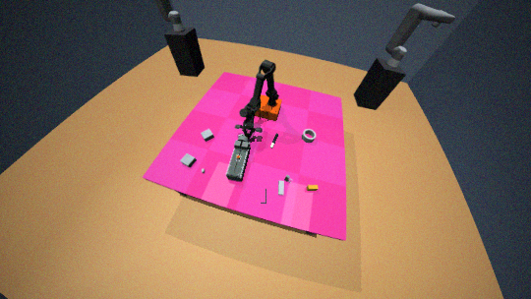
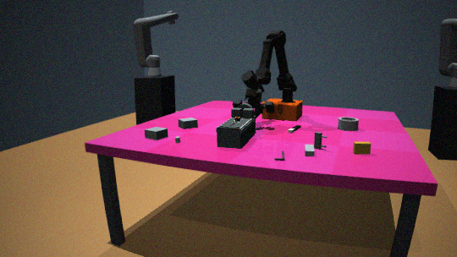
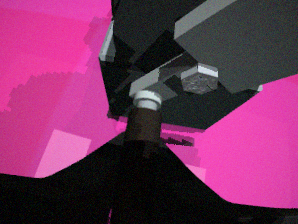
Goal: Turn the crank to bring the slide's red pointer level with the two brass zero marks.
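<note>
The machine (image 1: pixel 238 169) (image 2: pixel 235 136) is a long dark grey box near the middle of the table, its crank end towards the arm. A small orange-red spot (image 1: pixel 238 157) (image 2: pixel 238 118) shows on its top; how it stands to the zero marks is too small to tell. In the wrist view, the light grey crank arm (image 3: pixel 146 83) runs beside a hex nut (image 3: pixel 199 80), and a dark brown handle (image 3: pixel 143 125) with a white collar stands at its end. My gripper (image 3: pixel 139 140) is shut on the handle, one finger on each side. The fingers hide the handle's lower part.
Two grey blocks (image 1: pixel 207 135) (image 1: pixel 188 159) lie left of the machine. A black-and-white stick (image 1: pixel 274 141) and a grey ring (image 1: pixel 309 132) lie to its right. A white block (image 1: pixel 281 187), a yellow block (image 1: pixel 313 187) and a thin L-shaped piece (image 1: pixel 265 197) lie towards the front.
</note>
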Motion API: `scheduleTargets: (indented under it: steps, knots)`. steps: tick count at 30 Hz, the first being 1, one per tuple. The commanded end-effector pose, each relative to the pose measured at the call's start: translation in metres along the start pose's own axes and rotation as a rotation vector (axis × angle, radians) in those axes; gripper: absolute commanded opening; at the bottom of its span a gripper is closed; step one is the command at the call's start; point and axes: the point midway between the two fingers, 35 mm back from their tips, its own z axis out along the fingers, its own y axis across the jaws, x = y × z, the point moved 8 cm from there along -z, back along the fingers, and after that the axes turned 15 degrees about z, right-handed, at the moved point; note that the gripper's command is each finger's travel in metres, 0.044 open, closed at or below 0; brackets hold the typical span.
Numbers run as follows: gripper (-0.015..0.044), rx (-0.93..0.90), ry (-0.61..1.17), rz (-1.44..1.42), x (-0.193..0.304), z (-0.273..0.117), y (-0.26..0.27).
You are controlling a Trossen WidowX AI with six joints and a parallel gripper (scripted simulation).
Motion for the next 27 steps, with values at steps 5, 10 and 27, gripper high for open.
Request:
scheduleTargets:
  steps: [5, 10, 27]
  knots:
    - [0.0, 0.009, 0.002, -0.003, 0.001, 0.003, -0.007]
    - [0.0, 0.009, 0.002, -0.003, 0.001, 0.004, -0.009]
    - [0.0, 0.01, 0.002, -0.004, -0.001, 0.005, -0.019]
